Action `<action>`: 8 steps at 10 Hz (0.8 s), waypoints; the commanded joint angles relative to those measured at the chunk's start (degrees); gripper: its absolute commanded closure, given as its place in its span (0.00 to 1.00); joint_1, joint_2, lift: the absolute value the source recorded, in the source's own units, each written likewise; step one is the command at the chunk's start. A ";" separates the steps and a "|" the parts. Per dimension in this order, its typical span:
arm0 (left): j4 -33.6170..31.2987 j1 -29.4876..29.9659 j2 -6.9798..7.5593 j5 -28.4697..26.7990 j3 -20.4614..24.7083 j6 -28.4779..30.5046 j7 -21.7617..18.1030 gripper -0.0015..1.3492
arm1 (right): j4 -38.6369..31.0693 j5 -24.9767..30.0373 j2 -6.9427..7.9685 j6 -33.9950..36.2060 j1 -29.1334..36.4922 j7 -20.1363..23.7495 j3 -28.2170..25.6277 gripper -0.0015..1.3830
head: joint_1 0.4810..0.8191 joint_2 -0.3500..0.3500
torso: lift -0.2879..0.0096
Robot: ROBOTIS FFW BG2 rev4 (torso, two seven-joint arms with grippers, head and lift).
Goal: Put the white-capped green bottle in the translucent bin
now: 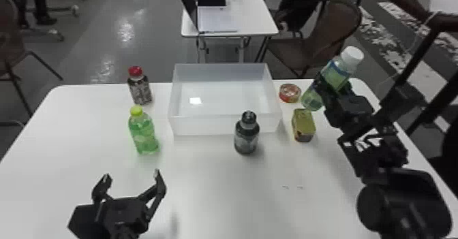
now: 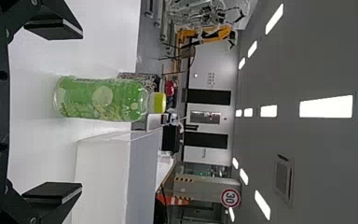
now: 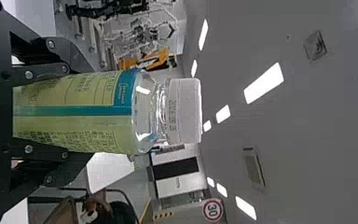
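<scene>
White-capped bottle (image 1: 335,75): gripped in the right end effector, at the far right part of the desk (image 1: 218,194), outside the bin; tilted in the head view, its cap leaning to the right
Right end effector (image 1: 332,86): closed on the white-capped bottle, fingers on either side of its body, below the cap
Left end effector (image 1: 132,174): open, fingers wide apart, over the near left part of the desk; the left wrist view shows the yellow-capped bottle beyond the gap
Bin (image 1: 223,126): on the desk, toward the far edge, between the bottles on the left and the tins on the right
Yellow-capped bottle (image 1: 143,134): upright, left of the bin, on the robot's side of the red-capped bottle
Red-capped bottle (image 1: 139,88): upright, left of the bin, near the far edge
Dark bottle (image 1: 246,138): upright, just beside the bin's near wall, toward its right end
Round tin (image 1: 289,93): right of the bin
Square tin (image 1: 303,126): near the round tin, closer to the robot
</scene>
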 commanded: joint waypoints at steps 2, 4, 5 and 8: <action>0.09 -0.15 -0.17 0.00 -0.12 0.29 0.00 0.11 | 6.11 -0.69 0.34 0.25 -7.16 6.17 0.37 0.67 | 0.63 0.48 | 0.58; 0.44 -0.94 -0.17 0.00 -0.48 0.73 -0.17 0.11 | 12.26 0.81 1.04 -0.54 -11.90 13.47 0.63 0.67 | 0.63 0.52 | 0.58; 0.44 -0.85 -0.08 0.26 -0.39 0.82 -0.35 0.11 | 15.33 0.54 1.30 -0.80 -13.40 14.35 1.95 0.67 | 0.63 0.53 | 0.58; 0.79 -1.21 0.09 0.53 -0.65 0.73 -0.52 0.11 | 26.32 0.02 3.32 -4.67 -17.00 18.74 3.36 0.67 | 0.63 0.57 | 0.58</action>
